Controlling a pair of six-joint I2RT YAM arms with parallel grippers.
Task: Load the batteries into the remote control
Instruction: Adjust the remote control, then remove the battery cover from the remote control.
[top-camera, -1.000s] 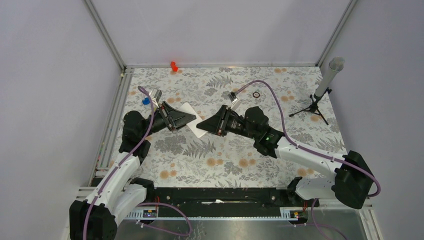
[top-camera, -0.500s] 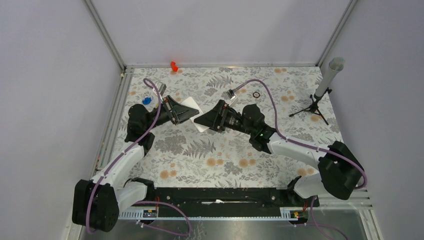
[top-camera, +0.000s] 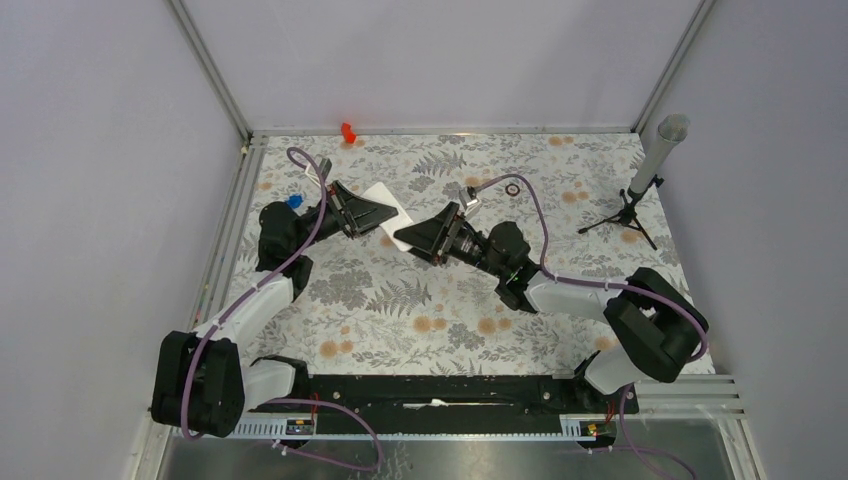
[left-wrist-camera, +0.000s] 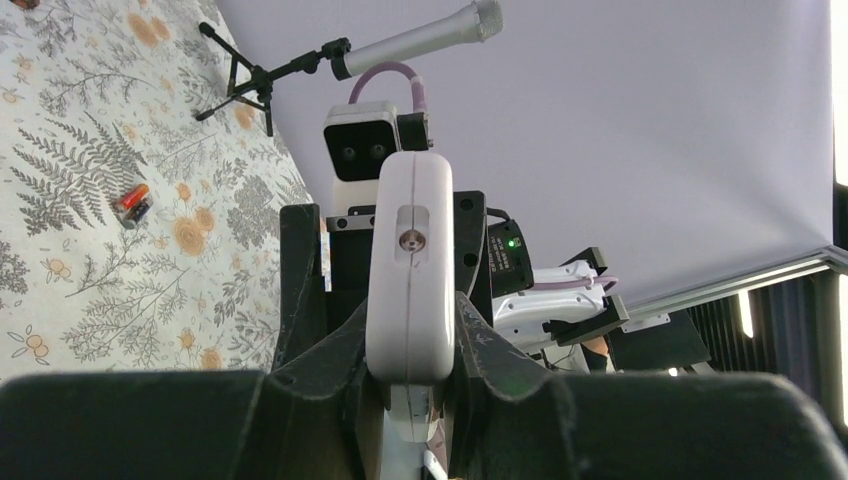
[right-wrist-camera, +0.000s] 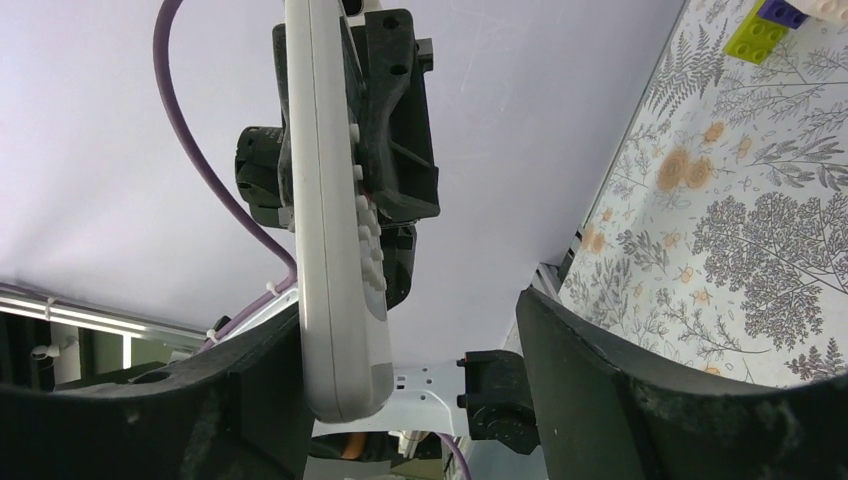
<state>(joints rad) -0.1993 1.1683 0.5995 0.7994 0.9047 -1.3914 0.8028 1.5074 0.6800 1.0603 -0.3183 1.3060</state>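
Now that the right gripper (right-wrist-camera: 410, 310) has spread its jaws, the slim white plastic remote control (left-wrist-camera: 410, 250) stays clamped in the left gripper (top-camera: 385, 214) alone, mid-scene; the freed gripper can fetch the small red-and-black cylindrical batteries (left-wrist-camera: 132, 205), seemingly lying rightward.

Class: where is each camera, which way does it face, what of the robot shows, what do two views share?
Top external: above, behind the robot, facing down at the table; left arm, right arm show.
Left wrist: mounted there, faces the right arm; left hand clamps the remote control.
Right wrist: mounted there, faces the left arm; right hand open.
Shared by wrist views: the remote control.
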